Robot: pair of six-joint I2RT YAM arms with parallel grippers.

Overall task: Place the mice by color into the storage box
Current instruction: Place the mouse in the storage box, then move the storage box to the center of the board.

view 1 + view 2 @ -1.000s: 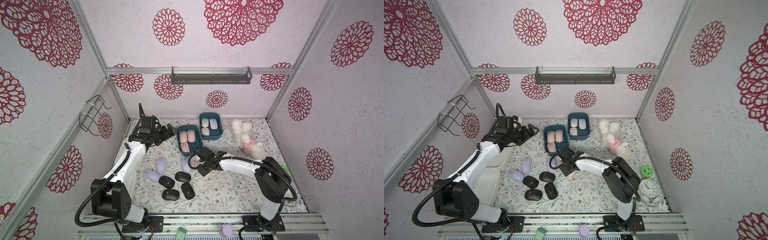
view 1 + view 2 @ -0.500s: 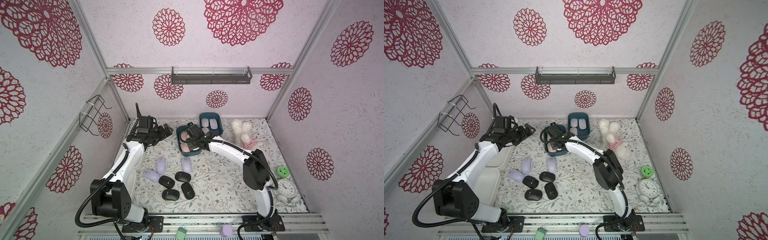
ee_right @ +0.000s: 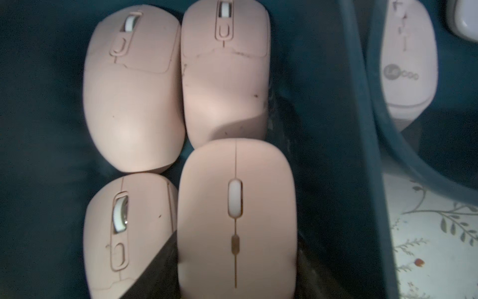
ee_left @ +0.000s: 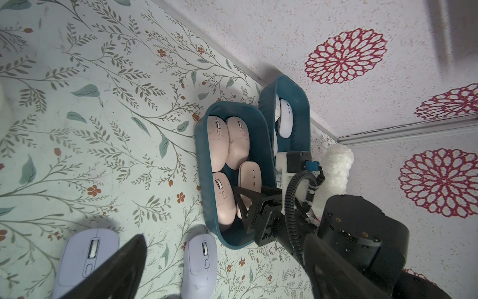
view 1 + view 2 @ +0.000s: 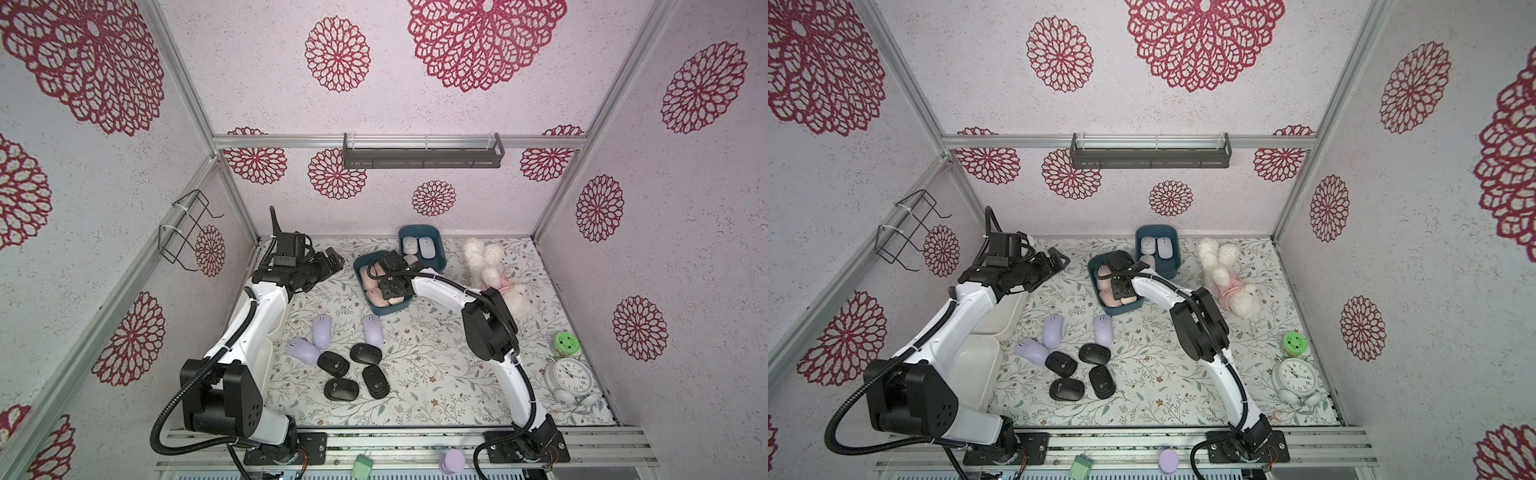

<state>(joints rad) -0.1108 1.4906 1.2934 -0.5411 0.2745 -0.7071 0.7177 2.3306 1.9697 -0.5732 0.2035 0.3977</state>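
My right gripper (image 5: 390,286) reaches into the near teal storage box (image 5: 360,286) and is shut on a flat peach-pink mouse (image 3: 236,207), gripped by its sides between the fingers (image 3: 155,271). Three other pink mice (image 3: 132,98) lie in that box. The far teal box (image 5: 422,229) holds white mice (image 5: 426,247). Three lilac mice (image 5: 322,330) and several black mice (image 5: 332,365) lie on the floral mat. My left gripper (image 5: 332,259) hangs open and holds nothing above the mat at the back left; its wrist view shows two lilac mice (image 4: 199,261) below it.
A white plush toy (image 5: 494,270) lies right of the boxes. An alarm clock (image 5: 571,376) and a green round thing (image 5: 565,344) sit at the right edge. White bins (image 5: 976,374) stand along the left wall under my left arm. A wire rack (image 5: 187,232) hangs on that wall.
My right arm has swung from mid-mat beside the lilac mice to the near teal box, carrying the pink mouse, and has lowered into it. The left arm has barely shifted.
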